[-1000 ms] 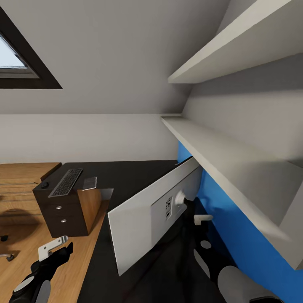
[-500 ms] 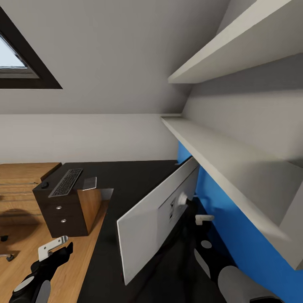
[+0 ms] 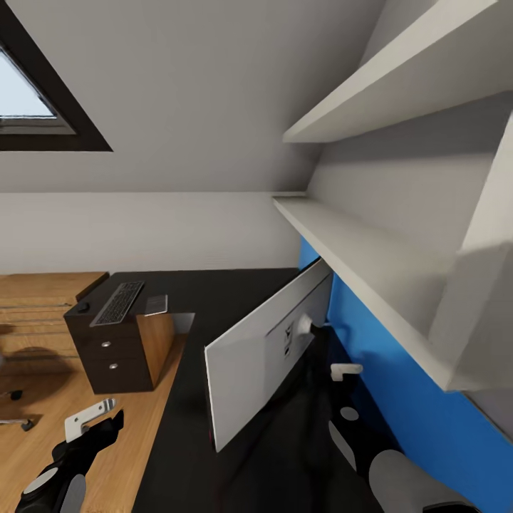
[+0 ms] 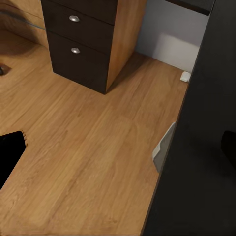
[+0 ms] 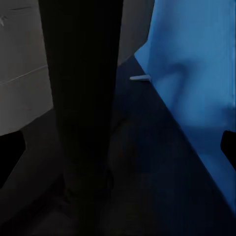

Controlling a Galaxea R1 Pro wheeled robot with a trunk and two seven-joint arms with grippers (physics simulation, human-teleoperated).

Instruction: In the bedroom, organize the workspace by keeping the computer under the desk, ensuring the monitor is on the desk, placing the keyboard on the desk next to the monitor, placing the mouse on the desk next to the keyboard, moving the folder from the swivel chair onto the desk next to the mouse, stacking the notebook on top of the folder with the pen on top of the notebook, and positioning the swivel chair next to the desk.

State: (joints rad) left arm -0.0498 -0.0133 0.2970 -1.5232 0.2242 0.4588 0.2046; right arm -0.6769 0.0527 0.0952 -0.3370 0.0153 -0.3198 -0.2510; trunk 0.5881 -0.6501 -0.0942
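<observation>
The monitor (image 3: pixel 267 356) stands on the black worktop (image 3: pixel 214 299), its pale grey back facing the head camera and its far end close to the blue wall panel (image 3: pixel 399 385). Taking the monitor as landmark: the right gripper (image 3: pixel 345 370) shows one pale finger (image 3: pixel 347 369) just beside the monitor's back, on the wall-panel side. In the right wrist view the dark monitor foot (image 5: pixel 81 108) rises between two dark fingertips at the picture's edges, so the right fingers are spread wide and not holding it. The left gripper (image 3: pixel 89 419) hangs well apart from the monitor, over the wood floor (image 4: pixel 88 147) beside the worktop; its fingers (image 3: pixel 87 416) are spread wide apart.

The keyboard (image 3: pixel 118 303) lies on the drawer unit (image 3: pixel 117 345) at the worktop's far end, well apart from the monitor, with the mouse (image 3: pixel 83 307) just beside it on one side and a small grey notebook (image 3: pixel 156 305) on the other.

Compared with a second ago, the monitor has swung more edge-on to the camera, and the whole view has shifted slightly.

Counts: one monitor, one keyboard, one mouse, two silver knobs (image 3: pixel 105 344) on the unit, two wall shelves (image 3: pixel 370 249).
</observation>
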